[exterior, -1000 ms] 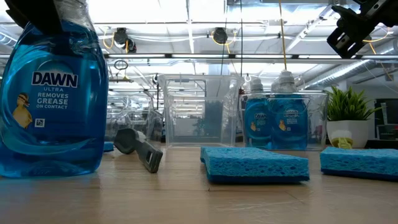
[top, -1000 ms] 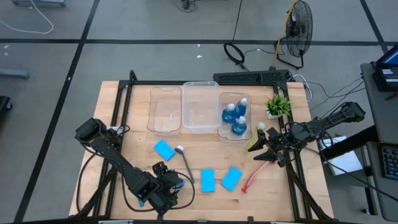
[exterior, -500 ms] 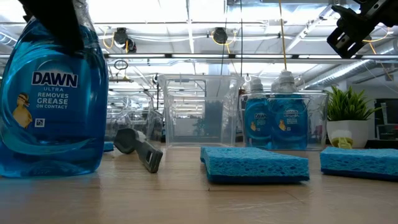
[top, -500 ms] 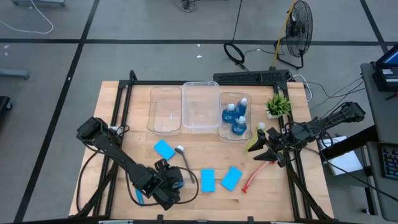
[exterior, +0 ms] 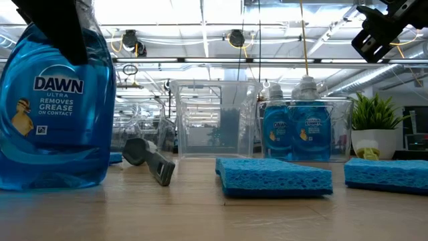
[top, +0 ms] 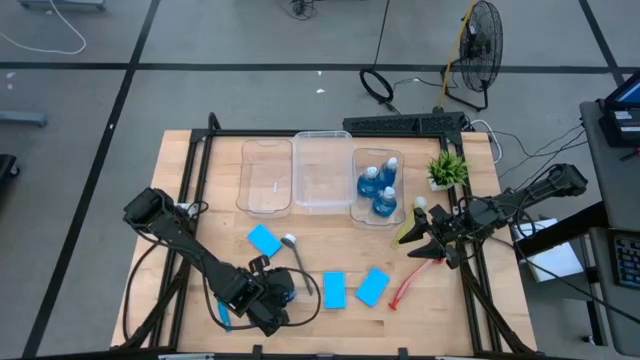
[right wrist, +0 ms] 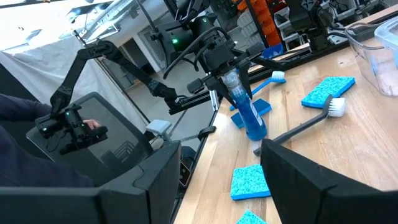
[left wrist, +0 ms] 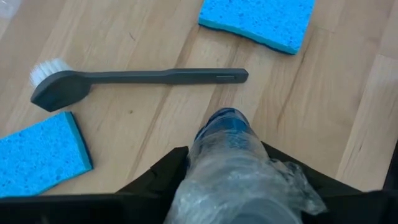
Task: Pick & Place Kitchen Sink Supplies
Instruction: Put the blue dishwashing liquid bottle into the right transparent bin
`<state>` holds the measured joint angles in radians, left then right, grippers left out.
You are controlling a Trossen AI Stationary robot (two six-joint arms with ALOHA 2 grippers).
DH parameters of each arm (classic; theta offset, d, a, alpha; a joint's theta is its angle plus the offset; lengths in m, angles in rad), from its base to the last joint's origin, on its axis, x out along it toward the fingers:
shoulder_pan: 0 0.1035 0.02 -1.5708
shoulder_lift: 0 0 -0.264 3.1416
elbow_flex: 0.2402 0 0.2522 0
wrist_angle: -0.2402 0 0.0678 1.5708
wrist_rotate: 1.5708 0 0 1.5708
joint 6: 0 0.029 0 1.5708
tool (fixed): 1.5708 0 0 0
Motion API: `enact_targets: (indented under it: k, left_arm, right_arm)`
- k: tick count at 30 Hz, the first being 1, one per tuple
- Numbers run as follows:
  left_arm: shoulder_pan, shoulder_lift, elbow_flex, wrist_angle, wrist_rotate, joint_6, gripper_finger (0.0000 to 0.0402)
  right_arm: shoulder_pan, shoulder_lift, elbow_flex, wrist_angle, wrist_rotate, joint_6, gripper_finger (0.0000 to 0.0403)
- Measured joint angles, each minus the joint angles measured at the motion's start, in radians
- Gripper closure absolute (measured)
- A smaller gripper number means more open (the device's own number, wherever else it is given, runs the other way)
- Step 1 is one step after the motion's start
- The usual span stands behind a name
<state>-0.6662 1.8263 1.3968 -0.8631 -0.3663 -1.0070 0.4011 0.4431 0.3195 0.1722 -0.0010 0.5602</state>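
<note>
A blue bottle [exterior: 55, 107] is gripped at its neck by the left pincer [top: 268, 297], near the grey brush [top: 297, 262] on the desk [top: 330, 240]. It likely must be lifted next and carried to the bin [top: 378, 186] with three bottles. "DAWN ULTRA REMOVES GREASE ON CONTACT" is printed on it. The right pincer [top: 420, 243] is held open, well apart from the brush.

High view: overhead, straight down on whole table [top: 180, 150]. Low view: tabletop height, level toward 12 o'clock, bottle [exterior: 53, 107] very close. Left wrist: close, looking down on bottle. Right wrist: looks across table; all four share that bottle.
</note>
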Motion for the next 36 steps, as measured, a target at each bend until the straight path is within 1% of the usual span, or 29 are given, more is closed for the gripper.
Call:
enact_targets:
  k: [8, 11, 13, 20, 27, 30, 36]
  left_arm:
    - [0.019, -0.008, 0.000, 0.000, -0.001, -0.013, 0.0237]
    - [0.036, -0.028, 0.008, -0.004, -0.003, 0.025, 0.0237]
    - [0.051, -0.040, 0.029, -0.003, -0.005, 0.075, 0.0237]
    - [0.101, -0.088, 0.094, 0.010, -0.001, 0.332, 0.0237]
    - [0.128, -0.113, 0.101, 0.096, 0.000, 0.668, 0.0237]
    - [0.142, -0.113, 0.101, 0.115, 0.003, 0.721, 0.0237]
    - [0.174, -0.113, 0.101, 0.112, 0.008, 0.714, 0.0237]
  right_arm:
    - [0.000, 0.000, 0.000, 0.000, 0.000, 0.003, 0.0193]
    - [0.000, 0.000, 0.000, 0.000, 0.000, 0.003, 0.0193]
    - [0.000, 0.000, 0.000, 0.000, 0.000, 0.003, 0.0193]
    - [0.000, 0.000, 0.000, 0.000, 0.000, 0.002, 0.0193]
    - [0.000, 0.000, 0.000, 0.000, 0.000, 0.000, 0.0193]
    - [0.000, 0.000, 0.000, 0.000, 0.000, 0.000, 0.0193]
    - [0.000, 0.000, 0.000, 0.000, 0.000, 0.000, 0.0193]
